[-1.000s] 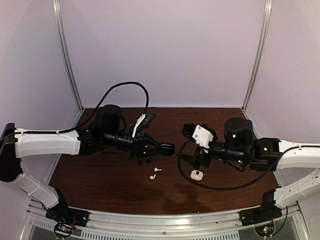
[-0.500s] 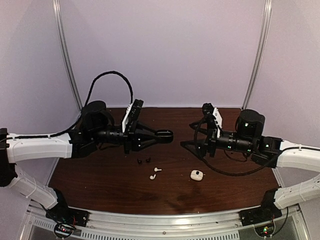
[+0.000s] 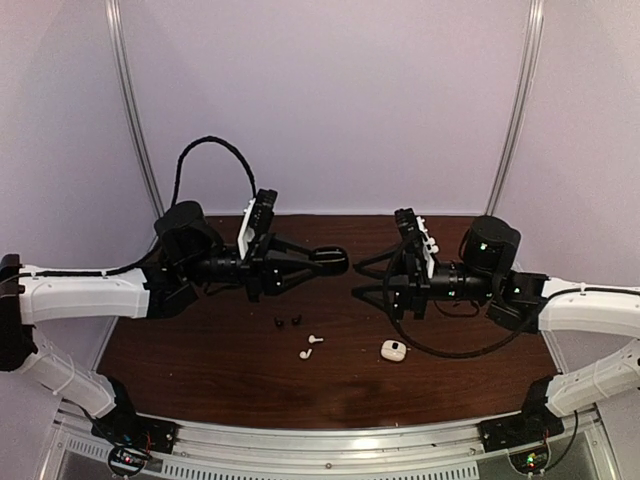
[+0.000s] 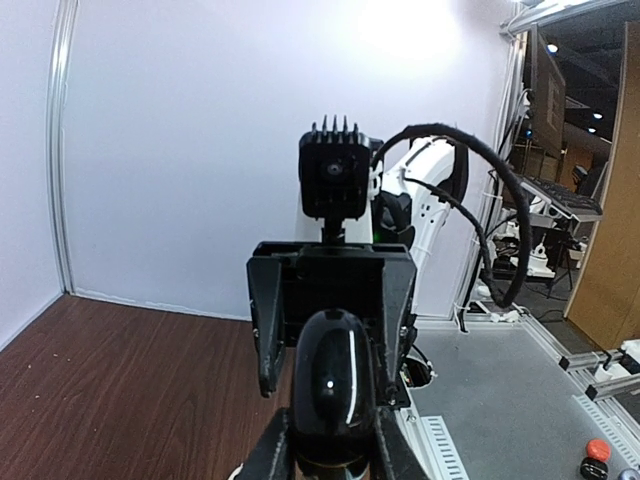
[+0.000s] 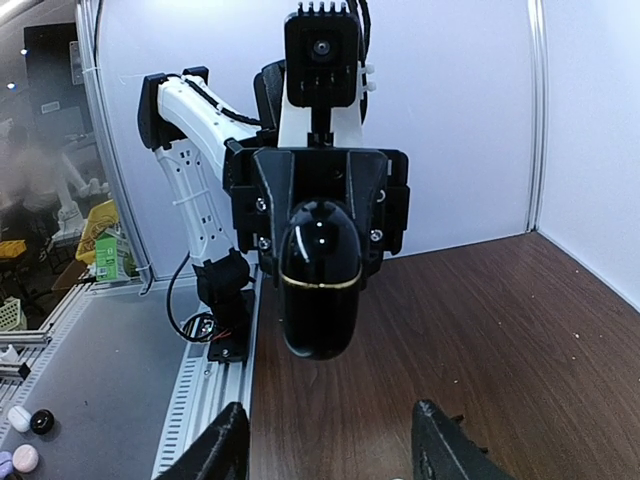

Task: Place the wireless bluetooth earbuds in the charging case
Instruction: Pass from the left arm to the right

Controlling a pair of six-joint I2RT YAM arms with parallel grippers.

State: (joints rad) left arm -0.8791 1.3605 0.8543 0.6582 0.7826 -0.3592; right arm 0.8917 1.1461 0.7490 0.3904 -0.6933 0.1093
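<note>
A glossy black charging case (image 4: 333, 385) is being gripped endwise in the closed jaws of the left gripper (image 3: 326, 260), and it is being held in the air above the middle of the table (image 3: 200, 370), nearer the far edge than the near one. The case's rounded end is being pointed toward the right gripper (image 3: 362, 280), which is being held level opposite it, close by but apart from it. In the right wrist view the right gripper's fingers (image 5: 228, 445) are being kept spread apart and nothing is being held between them. A thin pale seam line is being shown around the case in that view. The wireless bluetooth earbuds are being left loose on the table below the two grippers, around its middle. The two black earbuds (image 3: 281, 322) are lying side by side, and the two white earbuds (image 3: 315, 339) are lying just beside them, toward the near edge. A small white charging case (image 3: 393, 350) is resting on the table to their right, below the right arm and apart from the earbuds.
</note>
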